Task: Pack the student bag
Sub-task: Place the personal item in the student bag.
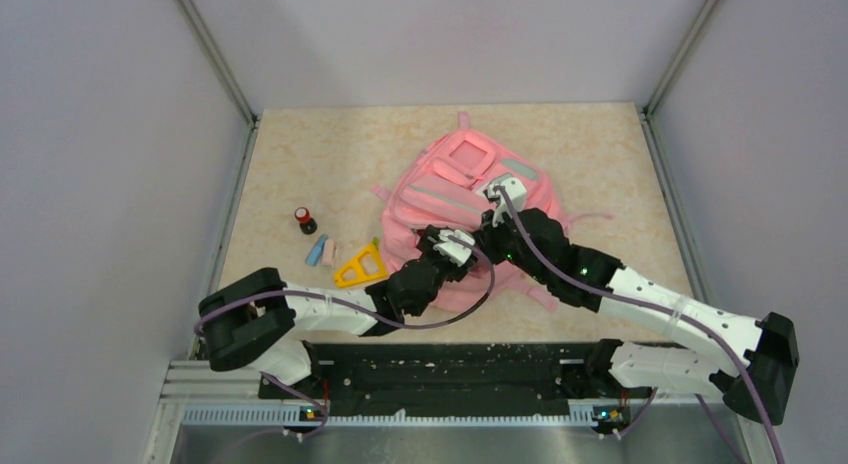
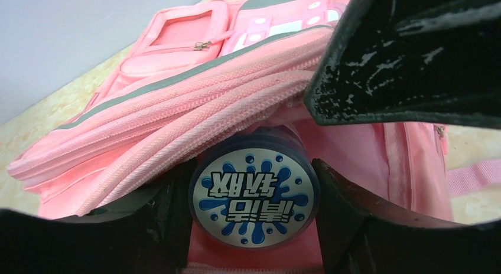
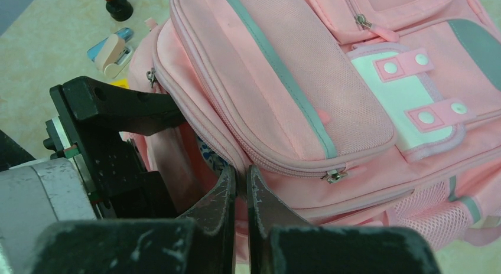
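The pink student bag [image 1: 455, 184] lies in the middle of the table, front pockets up. My left gripper [image 1: 462, 254] is shut on a round blue jar [image 2: 254, 194] with a white splash label and holds it at the bag's open zip mouth [image 2: 177, 103]. My right gripper [image 1: 487, 239] is shut on the bag's zipped edge [image 3: 241, 188], pinching the pink fabric right beside the left gripper [image 3: 112, 132]. One of its fingers fills the upper right of the left wrist view [image 2: 407, 55]. A sliver of the jar [image 3: 210, 156] shows under the lifted edge.
Left of the bag lie a red-topped black stamp [image 1: 305, 219], a blue and a pink eraser [image 1: 320, 250] and a yellow triangle ruler [image 1: 360, 267]. The stamp [image 3: 115, 3] and erasers [image 3: 112, 46] also show in the right wrist view. Grey walls enclose the table on three sides.
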